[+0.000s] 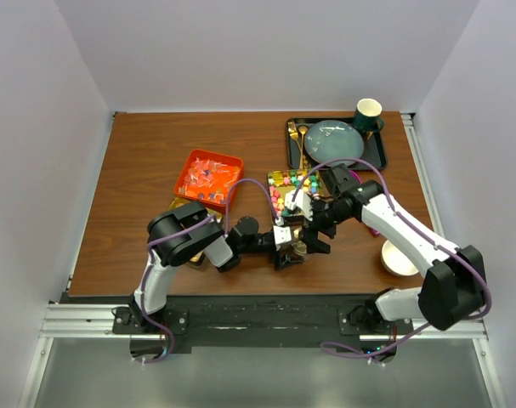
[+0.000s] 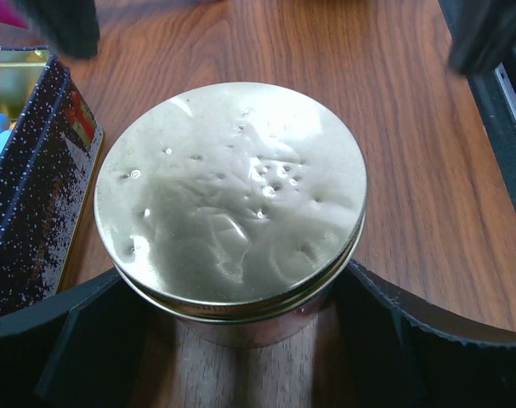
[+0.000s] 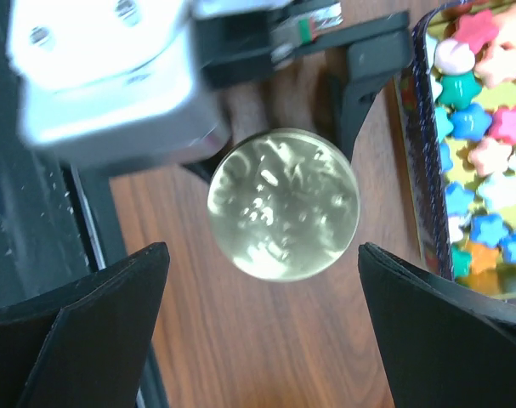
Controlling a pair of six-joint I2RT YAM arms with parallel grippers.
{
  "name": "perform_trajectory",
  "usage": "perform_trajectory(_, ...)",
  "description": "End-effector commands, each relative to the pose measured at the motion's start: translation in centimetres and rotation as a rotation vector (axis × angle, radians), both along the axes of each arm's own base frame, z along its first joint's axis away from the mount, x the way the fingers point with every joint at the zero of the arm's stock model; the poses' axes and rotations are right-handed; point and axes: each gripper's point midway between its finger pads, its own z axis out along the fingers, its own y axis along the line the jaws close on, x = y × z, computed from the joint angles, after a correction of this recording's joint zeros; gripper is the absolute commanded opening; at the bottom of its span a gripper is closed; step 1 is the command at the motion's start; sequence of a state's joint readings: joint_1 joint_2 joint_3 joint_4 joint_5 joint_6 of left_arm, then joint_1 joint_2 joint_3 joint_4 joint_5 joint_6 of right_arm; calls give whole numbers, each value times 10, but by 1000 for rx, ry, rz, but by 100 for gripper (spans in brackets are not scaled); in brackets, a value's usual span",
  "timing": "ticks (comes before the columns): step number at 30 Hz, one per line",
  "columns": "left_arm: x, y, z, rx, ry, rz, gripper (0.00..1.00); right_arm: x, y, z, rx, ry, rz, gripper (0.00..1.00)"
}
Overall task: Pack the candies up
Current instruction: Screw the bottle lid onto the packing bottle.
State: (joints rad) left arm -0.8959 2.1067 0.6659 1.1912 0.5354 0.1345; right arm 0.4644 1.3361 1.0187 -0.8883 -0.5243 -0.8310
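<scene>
A wooden counter (image 1: 138, 212) seen from above, with two robot arms reaching in from its near edge. Both meet over a small clear jar (image 2: 240, 327) with a dented gold screw lid (image 2: 232, 191), standing near the counter's front middle. The left jaws sit low around the jar, one against each side just under the lid, and appear to be holding it steady. The right jaws hang above the lid, spread wide with a clear gap on both sides and nothing in them. Just beside the jar is an open dark speckled tin (image 3: 423, 127) holding the candies (image 3: 483, 157), pastel stars in pink, blue, yellow and green. Farther back sit an orange tray (image 1: 189, 161) of wrapped sweets and a dark tray (image 1: 378, 157) with a plate and cup. Packing looks barely begun: the lid is on, the candies lie in the tin, and what the jar contains cannot be seen
</scene>
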Motion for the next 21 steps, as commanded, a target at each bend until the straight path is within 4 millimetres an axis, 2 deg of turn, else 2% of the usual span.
perform_trajectory(1, -24, 77, -120, 441, 158, 78, 0, 15, 20, 3, 71, -5, 36, 96)
perform_trajectory(10, -22, 78, -120, 444, 159, 89, 0, 10, 23, -15, 75, 46, 62, 96)
perform_trajectory(21, -19, 78, -120, 443, 158, 104, 0, -7, 10, -36, 27, 97, 41, 96)
